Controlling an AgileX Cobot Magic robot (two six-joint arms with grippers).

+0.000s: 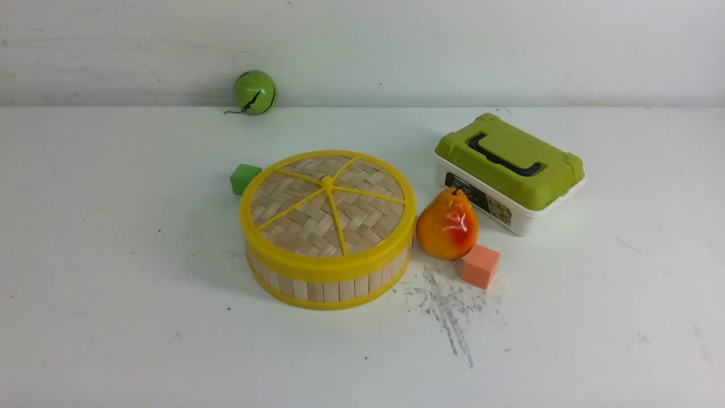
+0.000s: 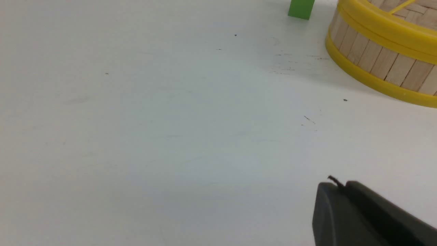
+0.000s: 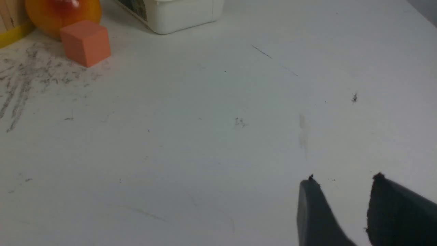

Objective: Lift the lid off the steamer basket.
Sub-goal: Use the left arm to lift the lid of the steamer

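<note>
"Since the lid (image 1: 327,215) is still on the steamer basket (image 1: 328,286) in the middle of the table (image 1: 113,283), which claw should go get it?" asks Ben.

"The left claw (image 2: 341,186) looks better to me," says Ana. "Its camera sees the basket's wood wall (image 2: 375,58) not far off. But that claw is pinched shut with nothing in it. It has to open up first."

"And the right claw (image 3: 343,178)?"

"That one is spread open and holds nothing. The pear (image 1: 447,225) and the orange block (image 1: 480,266) sit between it and the basket, so it could bump them."

"Where do you grab the lid?"

"I would try the little knob (image 1: 327,182) in the middle, where the yellow spokes (image 1: 294,207) meet. It is small, so the claw must come straight down and line up well. The thick yellow rim (image 1: 317,266) is another way, but then the claw might pinch the basket too."

"Then pull up?"

"Yes, straight up and slowly. If the lid sticks, the whole basket may come up with it. Then set it down on a bare bit of table, away from the green block (image 1: 244,178)."
</note>
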